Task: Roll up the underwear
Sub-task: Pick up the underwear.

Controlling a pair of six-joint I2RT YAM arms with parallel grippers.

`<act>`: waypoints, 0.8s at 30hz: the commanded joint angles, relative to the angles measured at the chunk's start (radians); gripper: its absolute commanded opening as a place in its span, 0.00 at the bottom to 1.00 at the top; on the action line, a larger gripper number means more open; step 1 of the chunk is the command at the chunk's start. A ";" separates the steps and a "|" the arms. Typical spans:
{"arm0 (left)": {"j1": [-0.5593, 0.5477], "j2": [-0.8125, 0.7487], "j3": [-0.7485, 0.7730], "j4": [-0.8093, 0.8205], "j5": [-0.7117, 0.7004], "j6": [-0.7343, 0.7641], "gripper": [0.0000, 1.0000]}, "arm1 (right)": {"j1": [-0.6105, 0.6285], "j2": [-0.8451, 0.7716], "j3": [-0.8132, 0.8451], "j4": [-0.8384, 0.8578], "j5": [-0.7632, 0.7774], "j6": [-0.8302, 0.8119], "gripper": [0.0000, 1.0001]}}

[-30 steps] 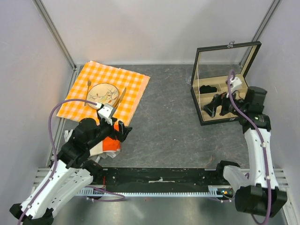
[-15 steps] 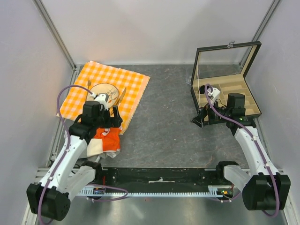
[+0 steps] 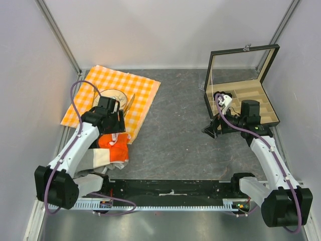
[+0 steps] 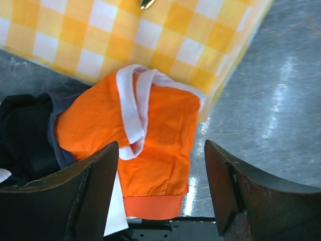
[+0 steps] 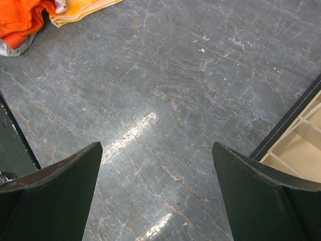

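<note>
Lying crumpled and unrolled on a cloth pile (image 3: 98, 158) beside the checkered cloth (image 4: 100, 35), the underwear (image 4: 150, 125) sits below the spread, empty left fingers (image 4: 95, 191), while the right fingers (image 5: 60, 186), also spread, hover over the bench (image 5: 175, 100) well apart, so all the rolling seems left.

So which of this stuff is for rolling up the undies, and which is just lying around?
For the job:
- underwear, orange with white trim
- left gripper, open above it

Just lying about:
- checkered cloth
- plate on that cloth
- box, lid up
- grey-white cloth
- black fabric
</note>
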 commanded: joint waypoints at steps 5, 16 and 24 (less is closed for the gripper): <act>-0.002 0.210 0.026 -0.059 -0.204 -0.064 0.68 | 0.026 -0.001 0.044 -0.013 0.002 -0.029 0.98; 0.000 0.294 0.014 -0.040 -0.212 -0.074 0.30 | 0.040 -0.010 0.044 -0.022 0.017 -0.038 0.98; 0.000 0.121 0.061 -0.095 -0.194 -0.076 0.02 | 0.040 -0.007 0.043 -0.024 0.027 -0.045 0.98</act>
